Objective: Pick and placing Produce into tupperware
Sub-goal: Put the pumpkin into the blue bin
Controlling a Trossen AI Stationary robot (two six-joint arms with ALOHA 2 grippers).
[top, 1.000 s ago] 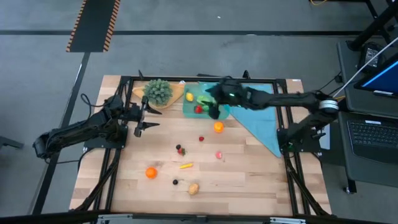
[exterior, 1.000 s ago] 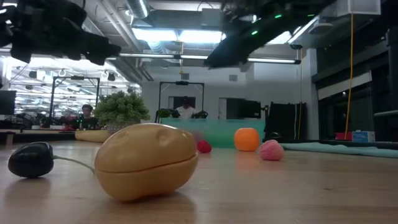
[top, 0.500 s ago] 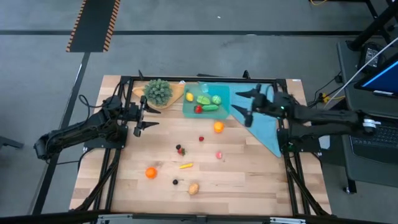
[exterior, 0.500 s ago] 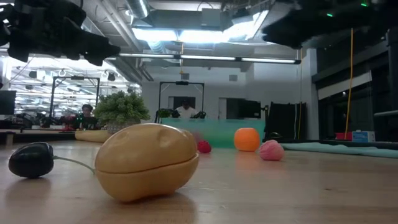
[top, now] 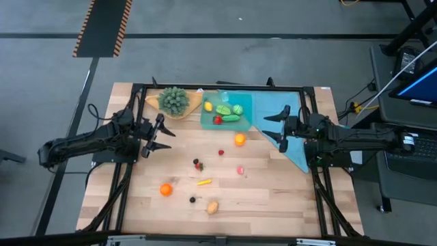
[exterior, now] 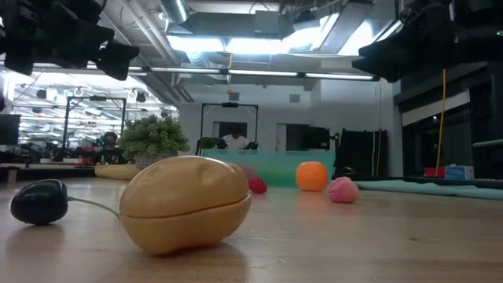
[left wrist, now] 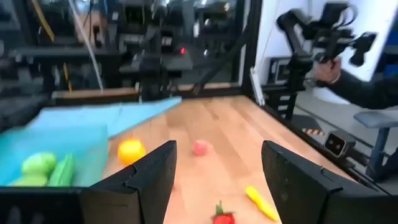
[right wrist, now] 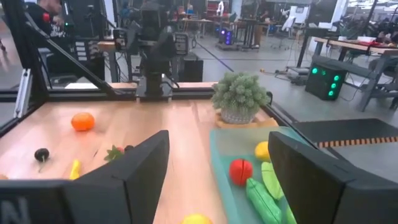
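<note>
A workshop is showing behind the wooden table (top: pixel 273 198). The tupperware (top: pixel 209 117) is sitting at the far middle, holding several produce pieces; others are lying scattered nearer. The left pincer (top: pixel 156 136) and right pincer (top: pixel 278 128) are hovering spread, gripping nothing.

Open board in the middle, clutter along the top edge

In the high view the table (top: pixel 273 198) is bare at lower right and far left. Across the centre lie scattered pieces: an orange (top: pixel 240 139), a pink fruit (top: pixel 240 170), a strawberry (top: pixel 198 164), a yellow piece (top: pixel 204 182), a second orange (top: pixel 165 190) and a tan potato (top: pixel 213 206). At upper centre the tupperware (top: pixel 208 120), the bushy plant (top: pixel 174 100) and the teal cloth (top: pixel 290 143) crowd together. The left gripper (top: pixel 156 135) and right gripper (top: pixel 278 127), both spread, flank the middle.
</note>
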